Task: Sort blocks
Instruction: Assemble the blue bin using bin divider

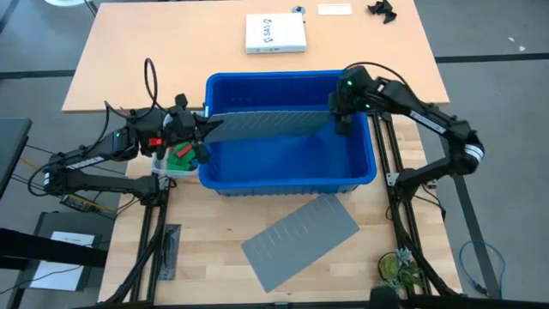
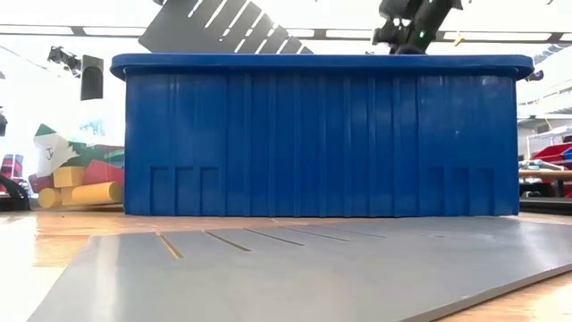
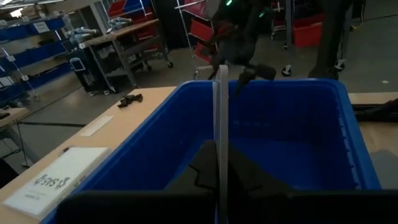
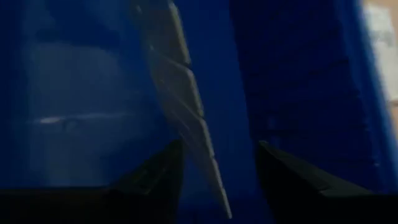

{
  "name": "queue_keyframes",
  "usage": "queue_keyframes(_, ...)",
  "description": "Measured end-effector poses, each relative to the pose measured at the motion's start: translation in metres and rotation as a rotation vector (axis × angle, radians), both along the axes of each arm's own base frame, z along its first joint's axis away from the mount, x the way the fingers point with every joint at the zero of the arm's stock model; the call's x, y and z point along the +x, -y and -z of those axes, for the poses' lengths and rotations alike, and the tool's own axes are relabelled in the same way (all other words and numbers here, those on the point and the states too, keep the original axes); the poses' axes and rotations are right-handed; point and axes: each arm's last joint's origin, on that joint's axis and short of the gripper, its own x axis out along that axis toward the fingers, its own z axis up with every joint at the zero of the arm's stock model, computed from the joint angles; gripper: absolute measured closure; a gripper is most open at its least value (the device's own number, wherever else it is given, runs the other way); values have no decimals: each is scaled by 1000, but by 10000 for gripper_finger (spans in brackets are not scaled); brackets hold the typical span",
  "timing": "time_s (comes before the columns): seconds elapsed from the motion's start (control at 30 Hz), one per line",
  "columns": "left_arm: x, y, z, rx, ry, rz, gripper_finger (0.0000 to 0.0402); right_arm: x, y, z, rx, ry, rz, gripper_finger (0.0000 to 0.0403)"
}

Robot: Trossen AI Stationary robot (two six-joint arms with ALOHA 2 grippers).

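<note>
Judging from the pictures, the sorting itself has hardly begun: both arms are busy with a grey divider panel (image 1: pixel 270 125), and no block lies inside the blue bin (image 1: pixel 287 163) as far as the high view shows.

On the left, the left gripper (image 1: pixel 202 130) is closed on one end of this panel and holds it on edge across the bin (the left wrist view shows the panel as a thin upright line between the dark fingers). Just beside the bin's left wall stands a small clear tub (image 1: pixel 176 163) with the blocks (image 1: pixel 180 154) in it; I can make out green and red ones, the other colours I cannot tell. They are the only blocks visible, and they all wait to be sorted.

In the middle, a second grey panel (image 1: pixel 300 240) lies flat on the table in front of the bin, so probably one more divider must be placed.

On the right, the right gripper (image 1: pixel 343 120) is at the other end of the held panel, near the bin's right wall. Its fingers (image 4: pixel 155 177) stand on both sides of the panel with space left, so it is not yet clamped.

At the far edge of the table rests a white box (image 1: pixel 275 33), out of the way. The tall bin walls are the main obstacle for both arms.
</note>
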Motion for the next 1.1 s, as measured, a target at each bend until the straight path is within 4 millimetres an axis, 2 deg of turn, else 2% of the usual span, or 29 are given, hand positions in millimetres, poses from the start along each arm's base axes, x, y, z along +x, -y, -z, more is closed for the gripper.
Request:
queue_keyframes(0.13,0,0,0,-1,0,1,389,4,20,17,66,-24,-32,216)
queue_keyframes(0.27,0,0,0,-2,0,1,389,9,29,29,159,15,-103,236)
queue_keyframes(0.37,0,0,0,-2,0,1,389,10,29,30,183,36,-134,276)
queue_keyframes(0.53,0,0,0,-1,-1,-7,382,9,28,28,164,28,-156,384)
queue_keyframes(0.67,0,-2,1,1,-6,-66,375,8,26,25,121,10,-147,393)
queue_keyframes(0.73,-1,-3,2,-13,-13,-99,364,7,22,19,84,5,-145,397)
queue_keyframes(0.83,-7,-3,0,-23,-66,-167,328,5,14,3,36,21,-128,398)
queue_keyframes(1.0,-24,-1,-28,-45,-77,-220,243,3,-1,-36,12,87,-83,400)
queue_keyframes(1.1,-35,1,-43,-41,-74,-256,206,1,-11,-62,23,139,-65,401)
